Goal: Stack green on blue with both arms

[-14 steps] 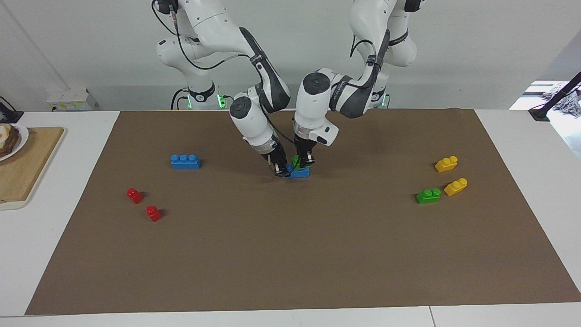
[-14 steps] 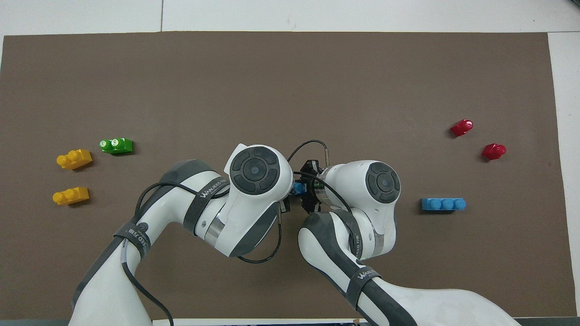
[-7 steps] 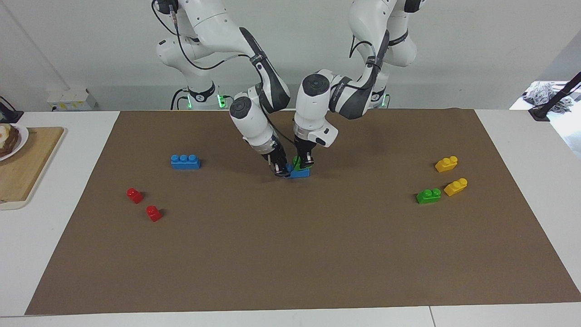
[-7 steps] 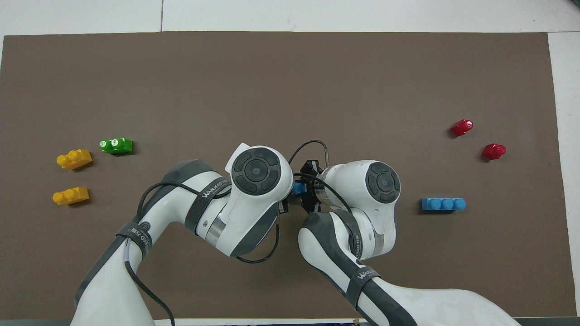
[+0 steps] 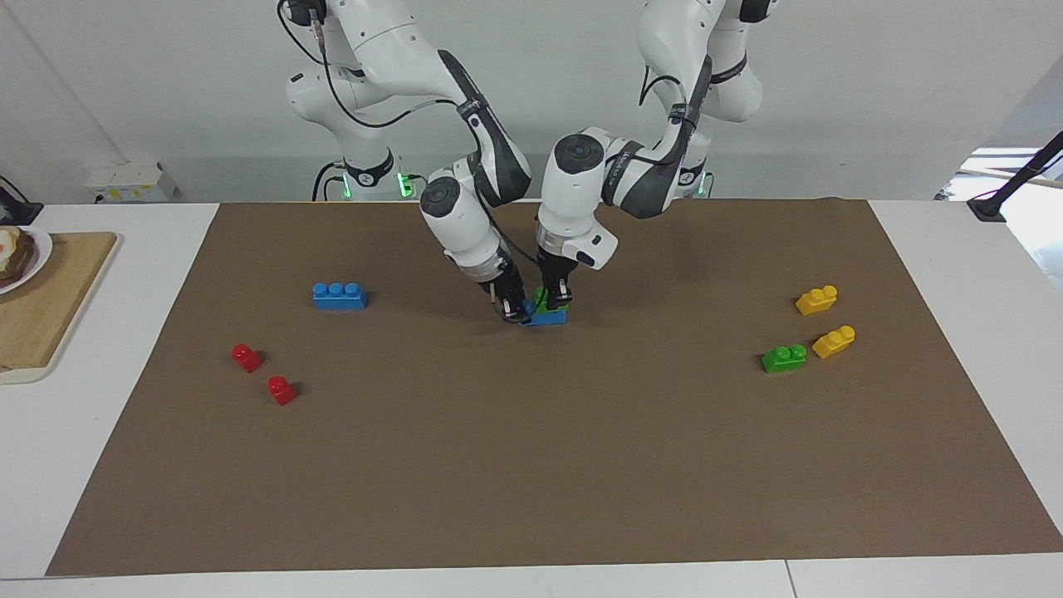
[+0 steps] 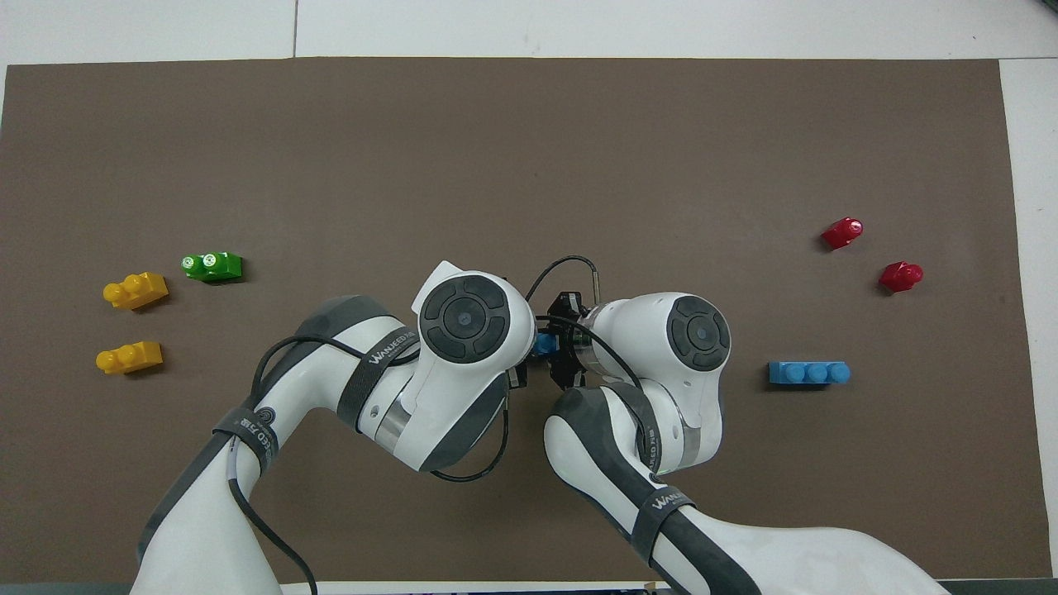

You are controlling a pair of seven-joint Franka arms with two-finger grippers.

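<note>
A: Facing view first. What has changed over the last second?

B: Very little. The small bright green two-stud plastic brick (image 5: 544, 296) sat tilted on the blue three-stud plastic brick (image 5: 548, 316) a second ago; now it looks a shade flatter. The stack is on the brown mat in the middle of the bench (image 5: 955, 332), closer to the robots' edge than to the opposite edge.

A: And the grippers?

B: The left gripper (image 5: 556, 292) comes straight down, closed on the green brick. The right gripper (image 5: 516, 309) leans in from the right arm's end, closed on the end of the blue brick. Neither grip has loosened.

A: Meaning for the task?

B: I judge the press-down is in hand, the studs not surely seated yet.

A: Overhead view?

B: The arms' wrists cover nearly everything; only a sliver of the blue brick (image 6: 544, 345) shows between them, and neither gripper's fingertips can be made out. The left arm's wrist has not moved sideways toward the right arm's.

A: The spares?

B: Unmoved: a second blue brick (image 6: 808, 373) and two red one-stud bricks (image 6: 841, 232) toward the right arm's end, a second green brick (image 6: 212, 265) and two yellow bricks (image 6: 135, 290) toward the left arm's end.
</note>
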